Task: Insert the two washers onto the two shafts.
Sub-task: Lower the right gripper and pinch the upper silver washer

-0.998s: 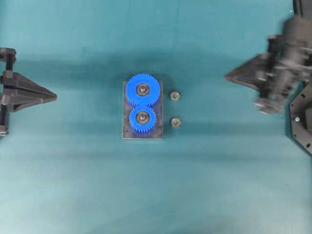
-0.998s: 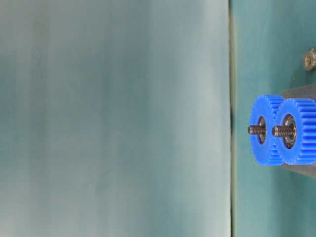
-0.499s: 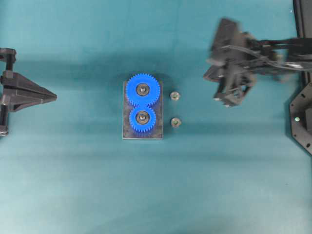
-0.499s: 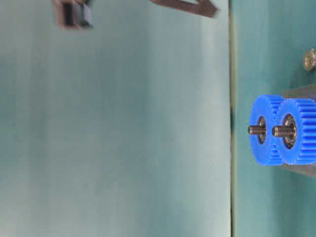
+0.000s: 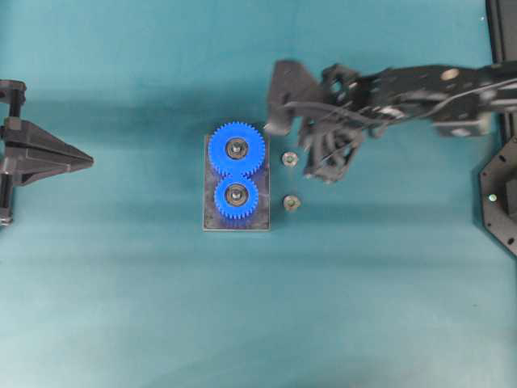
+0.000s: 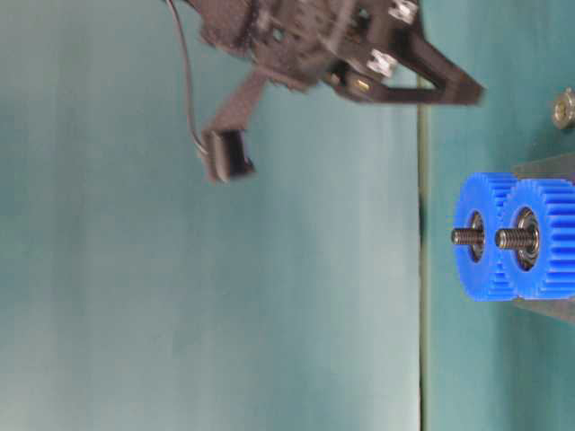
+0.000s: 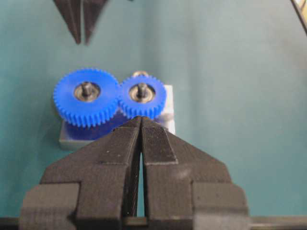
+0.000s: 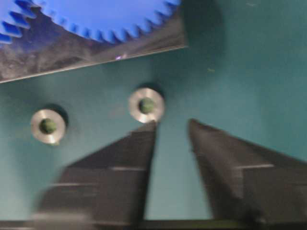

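Two small metal washers lie on the teal table just right of the gear block, the upper washer [image 5: 289, 159] and the lower washer [image 5: 292, 203]. The grey block [image 5: 208, 220] carries two blue gears [image 5: 237, 149], each on a threaded shaft [image 6: 463, 236]. My right gripper [image 5: 319, 162] is open and empty, hovering above the table beside the upper washer. In the right wrist view its left fingertip [image 8: 149, 128] sits just short of that washer [image 8: 146, 105], with the lower washer [image 8: 48, 125] further left. My left gripper [image 5: 89, 162] is shut and empty, far left of the block [image 7: 168, 103].
The right arm [image 5: 436, 89] stretches in from the right edge, above the table. A black frame [image 5: 501, 202] stands at the right edge. One washer [image 6: 563, 108] shows in the table-level view, beside the gears [image 6: 517, 236].
My right arm has swung in from the right edge leftward and now hovers by the upper washer, jaws open. The left arm, gears and washers have not moved.
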You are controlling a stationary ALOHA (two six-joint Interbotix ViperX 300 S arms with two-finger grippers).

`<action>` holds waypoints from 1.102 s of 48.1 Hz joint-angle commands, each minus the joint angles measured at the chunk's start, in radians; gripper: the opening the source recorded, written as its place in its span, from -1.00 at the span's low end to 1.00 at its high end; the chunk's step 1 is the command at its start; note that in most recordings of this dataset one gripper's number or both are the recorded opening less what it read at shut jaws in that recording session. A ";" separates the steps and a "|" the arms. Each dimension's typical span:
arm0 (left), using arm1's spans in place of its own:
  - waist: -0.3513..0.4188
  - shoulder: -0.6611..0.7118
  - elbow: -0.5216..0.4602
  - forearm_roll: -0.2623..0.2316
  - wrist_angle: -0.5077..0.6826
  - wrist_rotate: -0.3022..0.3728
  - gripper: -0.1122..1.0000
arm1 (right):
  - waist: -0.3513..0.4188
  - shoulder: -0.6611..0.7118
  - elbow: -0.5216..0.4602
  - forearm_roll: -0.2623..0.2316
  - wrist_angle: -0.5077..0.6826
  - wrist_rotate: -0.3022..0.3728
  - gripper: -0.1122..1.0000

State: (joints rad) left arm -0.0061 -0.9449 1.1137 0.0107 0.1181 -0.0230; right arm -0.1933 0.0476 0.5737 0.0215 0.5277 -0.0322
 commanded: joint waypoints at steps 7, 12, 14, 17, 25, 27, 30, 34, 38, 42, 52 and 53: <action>0.000 0.006 -0.009 0.003 0.012 -0.005 -0.79 | 0.032 0.034 -0.032 -0.002 -0.014 0.002 0.39; -0.002 0.003 -0.008 0.003 0.011 -0.008 -0.79 | 0.035 0.051 -0.032 -0.002 -0.020 0.002 0.39; -0.002 0.003 -0.006 0.003 0.012 -0.012 -0.79 | 0.037 0.057 -0.032 -0.002 -0.023 0.002 0.39; 0.000 0.003 -0.005 0.003 0.011 -0.017 -0.79 | 0.035 0.066 -0.034 -0.002 -0.031 0.002 0.39; -0.002 0.005 0.000 0.003 0.011 -0.021 -0.79 | 0.034 0.080 -0.034 -0.009 -0.043 0.002 0.39; 0.000 0.003 0.002 0.003 0.012 -0.023 -0.79 | 0.032 0.084 -0.034 -0.011 -0.044 0.003 0.39; 0.000 0.003 0.002 0.003 0.012 -0.023 -0.79 | 0.031 0.092 -0.034 -0.012 -0.048 0.003 0.39; 0.000 0.005 0.003 0.003 0.012 -0.021 -0.79 | 0.031 0.101 -0.038 -0.012 -0.054 0.003 0.39; -0.002 0.005 0.006 0.003 0.012 -0.021 -0.79 | 0.031 0.112 -0.046 -0.012 -0.055 0.003 0.39; -0.002 0.003 0.006 0.003 0.011 -0.021 -0.79 | 0.031 0.126 -0.055 -0.012 -0.055 0.003 0.39; 0.000 0.003 0.006 0.003 0.011 -0.021 -0.79 | 0.029 0.147 -0.066 -0.012 -0.051 0.002 0.38; -0.002 0.003 0.008 0.003 0.011 -0.021 -0.79 | 0.029 0.149 -0.064 -0.012 -0.048 0.002 0.38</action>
State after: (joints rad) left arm -0.0061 -0.9449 1.1321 0.0107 0.1350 -0.0445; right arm -0.1626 0.2102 0.5277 0.0107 0.4771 -0.0322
